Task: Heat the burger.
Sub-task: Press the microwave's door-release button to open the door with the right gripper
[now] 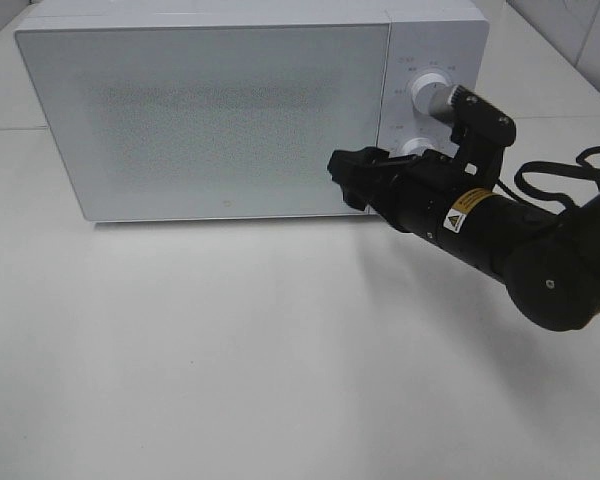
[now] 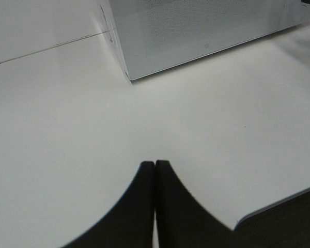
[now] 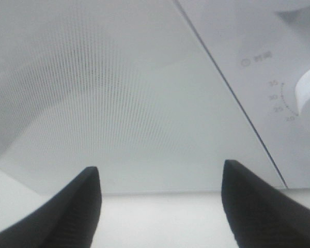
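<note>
Left claw (image 2: 155, 173): fingers pressed flat together, nothing between them, empty. It hangs over the bare white table (image 2: 67, 129). The microwave (image 2: 196, 31) sits ahead of this claw, well apart, with its corner the nearest part. The table's edge passes close beside the claw.

Microwave door (image 1: 210, 110): closed, with a dotted frosted front that is not see-through.

Burger: not visible in any view, so its place cannot be told from here.

Right claw (image 1: 346, 182): jaws spread wide, nothing held. It points at the door and sits low near the door's bottom edge, at the end nearest the control panel (image 1: 435, 40). The high view does not show whether the tips touch the door or stop just short.

In the wrist view, the door fills the gap straight ahead of the right claw (image 3: 160, 175). A strip of table lies under the claw. The door-panel seam (image 3: 227, 88) runs ahead, nearer one finger than the other. Past that finger is a printed scale (image 3: 281, 101) beside a white knob.

The upper dial (image 1: 432, 95) is beyond the right claw's wrist and clear of it. The lower dial (image 1: 417, 148) is partly hidden behind the wrist.

The camera bracket (image 1: 483, 125) rides on top of the wrist. The right arm (image 1: 540, 260) trails back from the claw and carries a yellow warning label (image 1: 455, 222). A black cable (image 1: 565, 170) is looped behind the arm.
</note>
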`<act>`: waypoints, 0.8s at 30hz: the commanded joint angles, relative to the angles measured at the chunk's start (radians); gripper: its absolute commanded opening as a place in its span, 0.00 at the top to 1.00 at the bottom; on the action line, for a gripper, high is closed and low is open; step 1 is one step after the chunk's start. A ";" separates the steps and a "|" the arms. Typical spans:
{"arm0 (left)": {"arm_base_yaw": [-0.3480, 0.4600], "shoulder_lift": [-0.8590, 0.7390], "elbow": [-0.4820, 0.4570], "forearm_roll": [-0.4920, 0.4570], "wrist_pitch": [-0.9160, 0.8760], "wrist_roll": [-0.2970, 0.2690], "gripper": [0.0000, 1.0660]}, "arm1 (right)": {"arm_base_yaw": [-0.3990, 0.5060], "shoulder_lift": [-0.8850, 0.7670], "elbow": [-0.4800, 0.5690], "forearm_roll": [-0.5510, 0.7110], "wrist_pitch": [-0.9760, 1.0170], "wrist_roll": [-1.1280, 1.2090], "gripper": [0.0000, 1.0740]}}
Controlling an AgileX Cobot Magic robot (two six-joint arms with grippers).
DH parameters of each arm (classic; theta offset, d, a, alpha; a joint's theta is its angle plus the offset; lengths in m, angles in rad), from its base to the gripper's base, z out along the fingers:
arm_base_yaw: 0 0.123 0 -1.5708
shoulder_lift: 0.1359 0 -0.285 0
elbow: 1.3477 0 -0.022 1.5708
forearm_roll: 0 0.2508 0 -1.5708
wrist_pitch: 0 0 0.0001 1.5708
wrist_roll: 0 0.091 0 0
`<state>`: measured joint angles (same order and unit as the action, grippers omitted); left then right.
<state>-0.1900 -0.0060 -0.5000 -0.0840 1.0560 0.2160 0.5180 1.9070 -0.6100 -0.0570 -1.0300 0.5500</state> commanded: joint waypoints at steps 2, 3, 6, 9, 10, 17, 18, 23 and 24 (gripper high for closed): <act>0.005 -0.008 0.002 -0.011 -0.013 0.001 1.00 | -0.005 -0.078 -0.001 -0.050 0.197 -0.222 0.42; 0.005 -0.008 0.002 -0.011 -0.013 0.001 1.00 | -0.005 -0.094 -0.001 -0.055 0.240 -0.260 0.42; 0.005 -0.008 0.002 -0.011 -0.013 0.001 1.00 | -0.005 -0.157 -0.030 -0.131 0.460 -0.309 0.42; 0.005 -0.008 0.002 -0.011 -0.013 0.001 1.00 | -0.005 -0.195 -0.088 -0.204 0.674 -0.296 0.42; 0.005 -0.008 0.002 -0.011 -0.013 0.001 1.00 | -0.005 -0.195 -0.088 -0.204 0.674 -0.296 0.42; 0.005 -0.008 0.002 -0.011 -0.013 0.001 1.00 | -0.003 -0.231 -0.240 -0.212 1.145 -0.282 0.42; 0.005 -0.008 0.002 -0.011 -0.013 0.001 1.00 | -0.003 -0.231 -0.259 -0.206 1.200 -0.285 0.42; 0.005 -0.008 0.002 -0.011 -0.013 0.001 1.00 | -0.012 -0.231 -0.335 -0.200 1.410 -0.298 0.42; 0.005 -0.008 0.002 -0.011 -0.013 0.001 1.00 | -0.012 -0.231 -0.335 -0.200 1.410 -0.298 0.42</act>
<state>-0.1900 -0.0060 -0.5000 -0.0840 1.0560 0.2160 0.5090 1.6840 -0.9360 -0.2550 0.3500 0.2710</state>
